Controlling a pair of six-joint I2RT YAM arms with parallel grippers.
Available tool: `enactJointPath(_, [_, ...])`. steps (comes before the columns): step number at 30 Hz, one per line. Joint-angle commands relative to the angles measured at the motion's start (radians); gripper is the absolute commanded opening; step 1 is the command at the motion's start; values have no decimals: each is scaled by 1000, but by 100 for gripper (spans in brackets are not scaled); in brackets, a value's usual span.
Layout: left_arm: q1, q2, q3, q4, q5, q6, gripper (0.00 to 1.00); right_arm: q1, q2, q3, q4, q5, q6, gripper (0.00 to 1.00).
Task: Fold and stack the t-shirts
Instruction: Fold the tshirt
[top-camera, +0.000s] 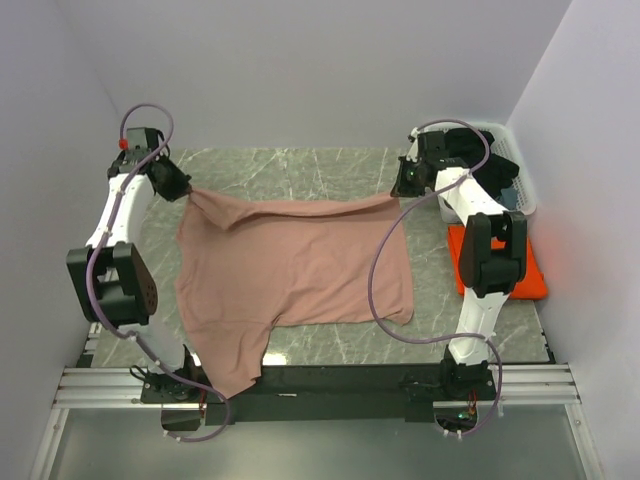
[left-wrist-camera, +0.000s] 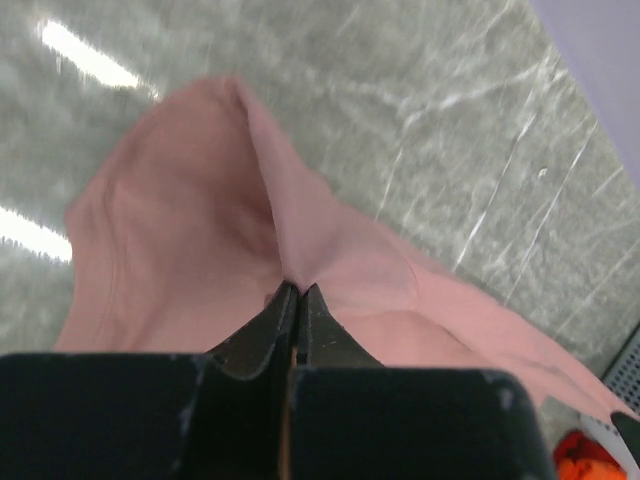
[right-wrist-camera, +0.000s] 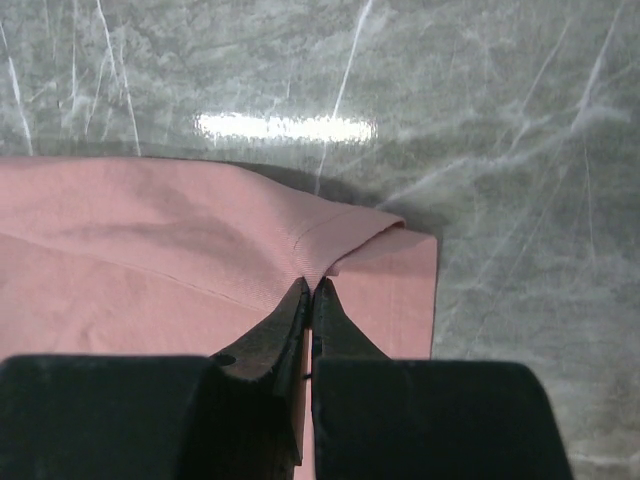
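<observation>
The dusty-pink tee (top-camera: 290, 270) lies spread over the marble table, its graphic hidden, one sleeve hanging over the near edge. My left gripper (top-camera: 188, 188) is shut on the tee's far left corner, lifted slightly; in the left wrist view (left-wrist-camera: 297, 288) the cloth (left-wrist-camera: 200, 230) bunches up from the closed tips. My right gripper (top-camera: 397, 195) is shut on the far right corner; in the right wrist view (right-wrist-camera: 311, 285) the hem (right-wrist-camera: 350, 225) folds over at the tips. The orange tee (top-camera: 535, 280) lies folded at the right, partly behind my right arm.
A white laundry basket (top-camera: 525, 185) stands at the far right corner with dark items in it. White walls close in left, right and back. An aluminium rail (top-camera: 320, 385) runs along the near edge. Bare marble (top-camera: 300, 165) lies beyond the pink tee.
</observation>
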Motion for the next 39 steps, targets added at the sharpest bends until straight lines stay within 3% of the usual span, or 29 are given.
enactJointPath(1, [2, -117, -79, -18, 42, -71, 1, -10, -89, -27, -18, 15, 23, 0])
enactJointPath(8, [4, -266, -272, 2, 42, -135, 1, -12, -131, -83, -24, 36, 30, 0])
enactJointPath(19, [22, -387, -314, -67, -13, -158, 1, -17, -155, -94, -50, 52, 43, 0])
enactJointPath(27, [25, -493, -530, -28, 32, -191, 1, -20, -120, -185, -25, 81, 89, 0])
enactJointPath(34, [25, -528, -746, 38, 53, -223, 1, -21, -54, -197, -21, 75, 118, 0])
enactJointPath(39, [25, -501, -796, 55, 24, -229, 1, -23, -37, -198, -15, 76, 122, 0])
